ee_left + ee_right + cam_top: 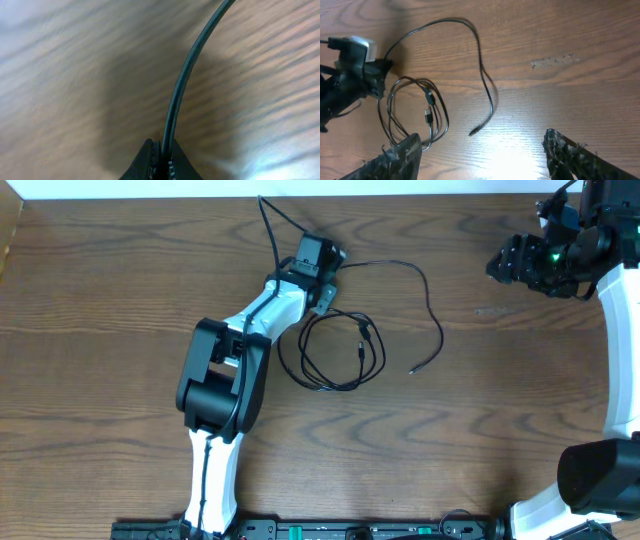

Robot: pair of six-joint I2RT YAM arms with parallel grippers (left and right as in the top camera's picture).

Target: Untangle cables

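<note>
A long black cable point(431, 288) runs from my left gripper point(327, 280) out to the right, bends down and ends in a free plug tip point(412, 370). In the left wrist view my left gripper point(164, 150) is shut on this black cable point(182, 85), low over the table. A second black cord lies in a loose coil point(366, 330) just below and to the right of that gripper, with two small plug ends inside it. The right wrist view shows the coil point(429, 98), the long cable point(480, 55) and its tip point(472, 132). My right gripper point(481, 135) is open and empty, raised at the far right point(512, 260). No white cord shows clearly.
The wooden table point(120, 270) fills the view. The left arm point(225, 375) lies diagonally across the left-middle, with its own thick black cable rising toward the back edge point(268, 220). The right arm's base point(600, 475) is at the lower right.
</note>
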